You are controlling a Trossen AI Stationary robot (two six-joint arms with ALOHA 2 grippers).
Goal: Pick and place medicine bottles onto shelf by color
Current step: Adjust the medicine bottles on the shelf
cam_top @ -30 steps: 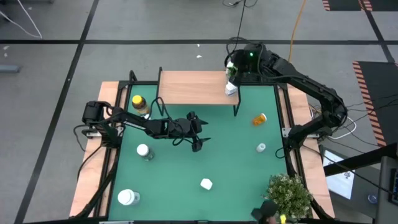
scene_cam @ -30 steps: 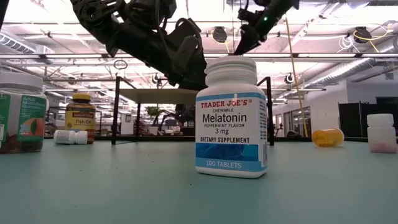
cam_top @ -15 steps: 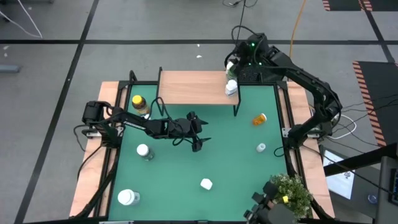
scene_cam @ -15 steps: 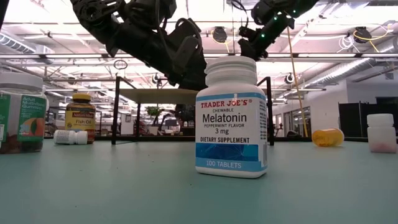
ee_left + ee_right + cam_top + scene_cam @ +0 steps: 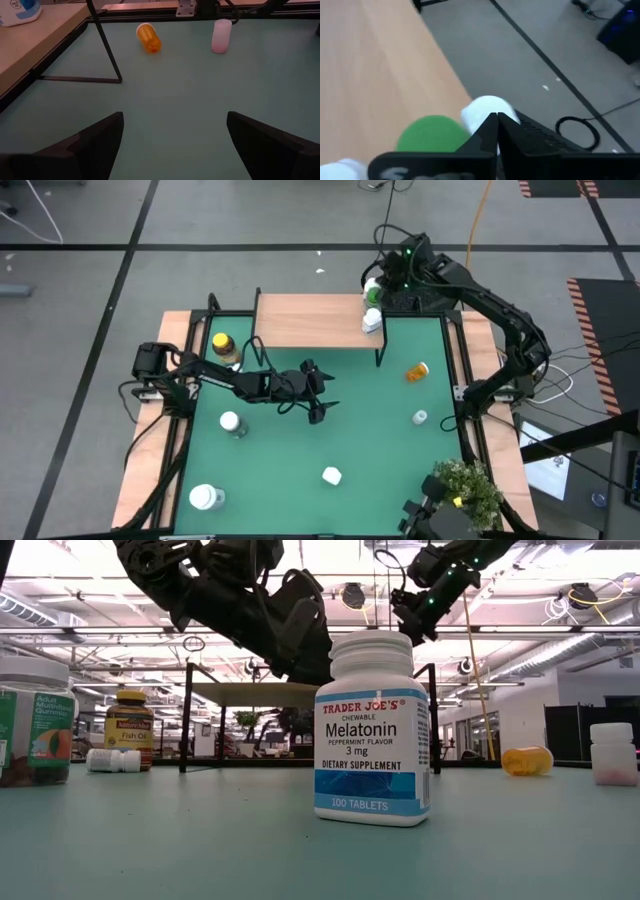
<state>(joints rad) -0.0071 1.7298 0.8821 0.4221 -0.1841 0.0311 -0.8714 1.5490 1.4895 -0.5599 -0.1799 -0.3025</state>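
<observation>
The shelf (image 5: 305,320) stands at the far side of the green mat. On its right end stand a white bottle (image 5: 371,321) and a green-capped bottle (image 5: 372,288). My right gripper (image 5: 392,272) hovers just above them, shut and empty. In the right wrist view its fingertips (image 5: 497,119) meet over the green cap (image 5: 432,135) and a white cap (image 5: 487,109). My left gripper (image 5: 316,402) hangs open over the mat's middle, its fingers (image 5: 102,137) wide apart and holding nothing. An orange bottle (image 5: 417,370) lies on its side and a small white bottle (image 5: 420,417) stands near it.
An amber yellow-capped bottle (image 5: 223,345) stands left of the shelf. White bottles sit at the left (image 5: 230,422), front left (image 5: 205,497) and front middle (image 5: 332,475). A potted plant (image 5: 465,490) fills the front right corner. The shelf's black leg (image 5: 106,47) is near the left gripper.
My right gripper has shut its fingers and moved down near the white bottle, which stays on the shelf's right end. The left arm has not moved.
</observation>
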